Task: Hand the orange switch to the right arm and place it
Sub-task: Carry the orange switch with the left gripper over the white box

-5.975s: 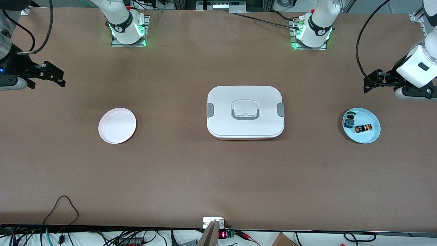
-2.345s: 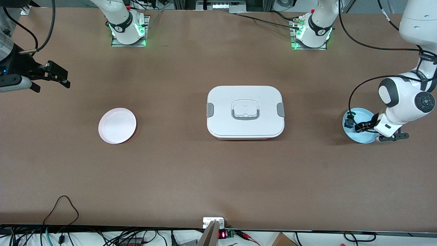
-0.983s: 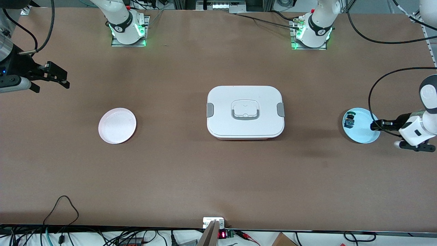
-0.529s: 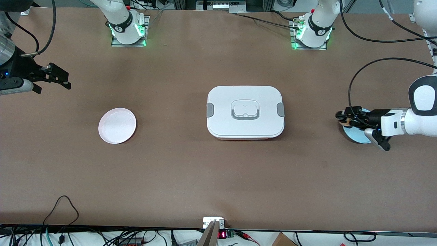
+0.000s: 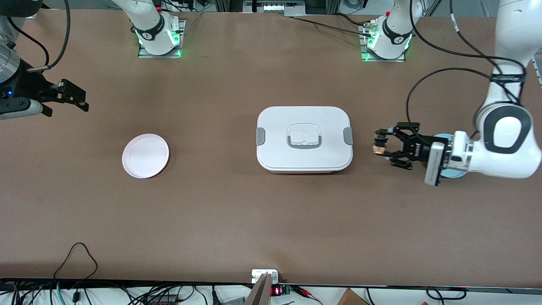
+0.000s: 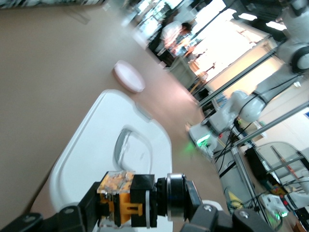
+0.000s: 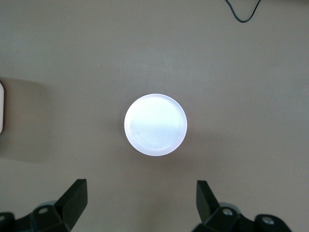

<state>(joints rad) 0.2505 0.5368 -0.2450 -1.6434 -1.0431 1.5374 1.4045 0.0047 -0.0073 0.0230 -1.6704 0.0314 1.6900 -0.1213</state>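
table (image 5: pixel 237 220) bare near white box (image 5: pixel 304 139) | left end effector (image 5: pixel 380 147) pinches orange switch (image 5: pixel 376 148) | right end effector (image 5: pixel 67 95) spread

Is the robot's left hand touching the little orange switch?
Touching. In the left wrist view, the left hand is shut on the small black-and-orange switch, its black fingers pressed against it.

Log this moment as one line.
left end effector: shut on switch, over table beside box | right end effector: open, waiting over table | handover: not done

Matt brown table (image 5: pixel 211 203), glossy plastic box (image 5: pixel 275 123)
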